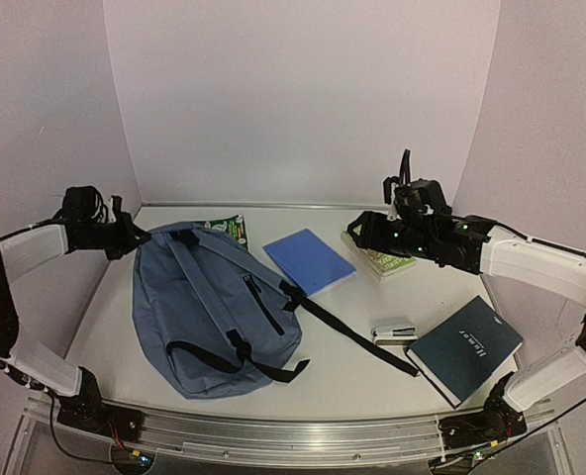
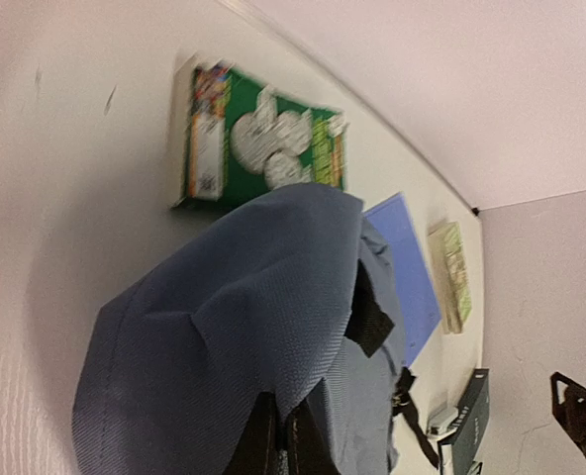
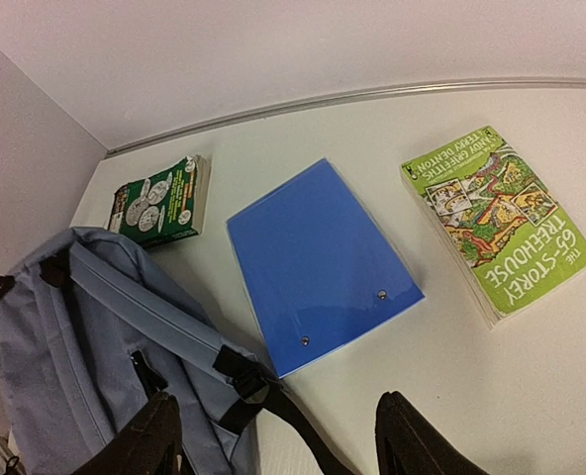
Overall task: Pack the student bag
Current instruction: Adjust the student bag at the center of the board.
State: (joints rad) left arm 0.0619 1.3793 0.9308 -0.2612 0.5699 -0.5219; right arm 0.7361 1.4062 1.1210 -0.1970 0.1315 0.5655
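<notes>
The student bag (image 1: 214, 317) is a large slate-blue backpack with black straps, lying flat on the left half of the table. My left gripper (image 1: 135, 237) is at its far left corner. In the left wrist view the fingers (image 2: 273, 445) are shut on a fold of the bag's fabric (image 2: 234, 336), which bunches up above them. My right gripper (image 1: 362, 230) hovers over the back right of the table. Its fingers (image 3: 140, 440) stand wide open with nothing between them, near the green storybook.
A green box-like book (image 1: 229, 228) lies behind the bag. The flat blue notebook (image 1: 309, 259) sits mid-table, with a bright green storybook (image 1: 380, 259) to its right. A small silver stapler (image 1: 393, 330) and a dark teal book (image 1: 466, 348) lie at the front right.
</notes>
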